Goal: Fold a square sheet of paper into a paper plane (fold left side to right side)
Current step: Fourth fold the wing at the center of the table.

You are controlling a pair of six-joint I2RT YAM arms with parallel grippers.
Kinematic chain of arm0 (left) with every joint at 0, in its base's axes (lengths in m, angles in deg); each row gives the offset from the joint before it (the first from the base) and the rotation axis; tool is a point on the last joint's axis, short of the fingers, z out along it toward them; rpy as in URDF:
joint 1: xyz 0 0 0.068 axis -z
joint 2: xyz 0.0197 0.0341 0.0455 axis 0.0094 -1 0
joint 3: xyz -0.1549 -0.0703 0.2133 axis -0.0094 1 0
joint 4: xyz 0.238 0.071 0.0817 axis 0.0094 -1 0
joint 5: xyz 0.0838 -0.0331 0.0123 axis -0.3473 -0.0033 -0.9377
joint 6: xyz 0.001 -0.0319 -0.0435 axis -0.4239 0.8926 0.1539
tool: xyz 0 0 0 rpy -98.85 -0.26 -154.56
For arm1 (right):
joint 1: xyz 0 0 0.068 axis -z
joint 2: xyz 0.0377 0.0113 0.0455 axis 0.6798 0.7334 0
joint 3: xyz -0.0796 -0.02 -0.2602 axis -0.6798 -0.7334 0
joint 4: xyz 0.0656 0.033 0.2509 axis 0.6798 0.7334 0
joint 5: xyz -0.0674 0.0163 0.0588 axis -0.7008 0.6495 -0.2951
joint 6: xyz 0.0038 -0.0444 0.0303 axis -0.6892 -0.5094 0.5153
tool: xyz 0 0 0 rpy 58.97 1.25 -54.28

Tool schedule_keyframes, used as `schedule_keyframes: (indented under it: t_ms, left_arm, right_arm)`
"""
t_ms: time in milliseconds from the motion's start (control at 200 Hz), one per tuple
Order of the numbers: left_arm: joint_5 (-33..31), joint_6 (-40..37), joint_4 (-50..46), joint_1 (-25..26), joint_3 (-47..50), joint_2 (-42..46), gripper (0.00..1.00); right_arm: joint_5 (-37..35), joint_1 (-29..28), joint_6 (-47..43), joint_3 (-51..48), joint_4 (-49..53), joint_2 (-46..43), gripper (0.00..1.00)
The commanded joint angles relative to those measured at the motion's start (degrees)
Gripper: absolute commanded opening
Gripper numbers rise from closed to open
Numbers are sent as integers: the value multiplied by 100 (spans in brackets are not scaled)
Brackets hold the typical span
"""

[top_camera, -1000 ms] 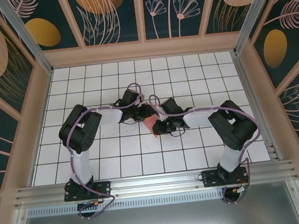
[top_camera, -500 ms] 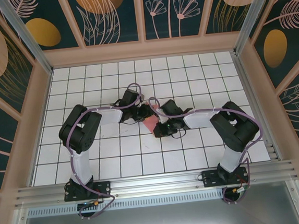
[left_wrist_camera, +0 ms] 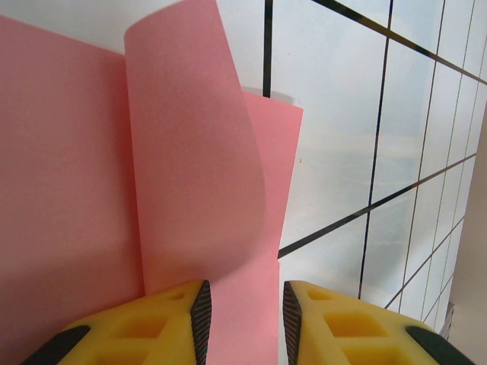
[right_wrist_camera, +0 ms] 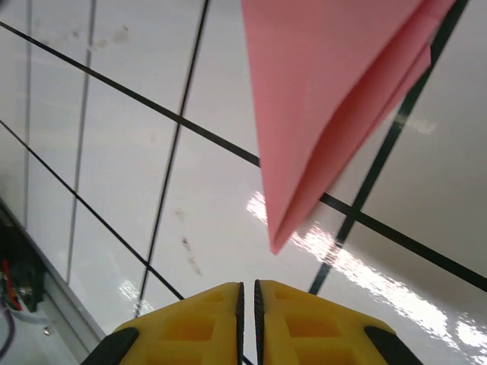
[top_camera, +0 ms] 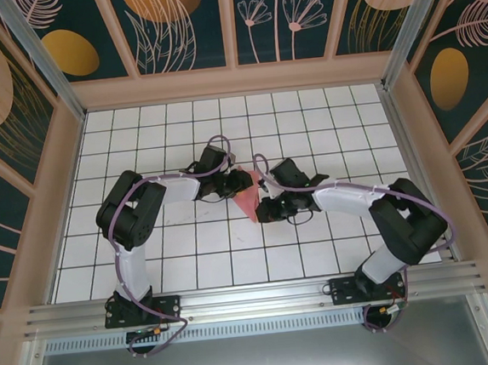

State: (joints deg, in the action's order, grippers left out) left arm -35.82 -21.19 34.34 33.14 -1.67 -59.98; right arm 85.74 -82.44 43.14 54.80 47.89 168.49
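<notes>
The square sheet of paper (top_camera: 247, 199), pink-red and folded to a point, lies mid-table between the two grippers. In the left wrist view the paper (left_wrist_camera: 190, 190) has one flap curling up off the lower layer. My left gripper (left_wrist_camera: 245, 323) stands over the paper's edge, jaws partly apart, with a strip of paper showing in the gap. From above, the left gripper (top_camera: 240, 181) is at the paper's far end. My right gripper (right_wrist_camera: 247, 308) is shut and holds nothing, just short of the paper's pointed tip (right_wrist_camera: 275, 242). Seen from above, the right gripper (top_camera: 262, 211) is at the paper's near right.
The white gridded table (top_camera: 191, 255) has a wooden frame around it. An aluminium rail (top_camera: 254, 299) runs along the near edge by the arm bases. The right arm's elbow (top_camera: 405, 220) reaches out toward the right side.
The right arm's elbow has swung out to the right and its gripper has drawn slightly back, so more of the paper shows. The left arm has stayed put.
</notes>
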Motion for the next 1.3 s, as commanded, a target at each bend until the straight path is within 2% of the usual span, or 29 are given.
schedule_keyframes:
  t_ms: [0, 385, 696, 1296]
  left_arm:
    - [-379, -98, -394, 3, 193, -170, 34]
    - [-355, -100, -386, 5, 175, -176, 34]
    - [-371, -113, -396, 7, 180, -160, 34]
    - [-436, -260, -643, -25, -133, -146, 36]
  right_arm:
    - [132, 7, 245, 81, -377, -4, 16]
    - [-147, -103, 283, 481, -936, 918, 16]
    - [-606, -123, 62, 333, -362, 1301, 15]
    - [-805, -284, -57, -164, 154, 1291, 14]
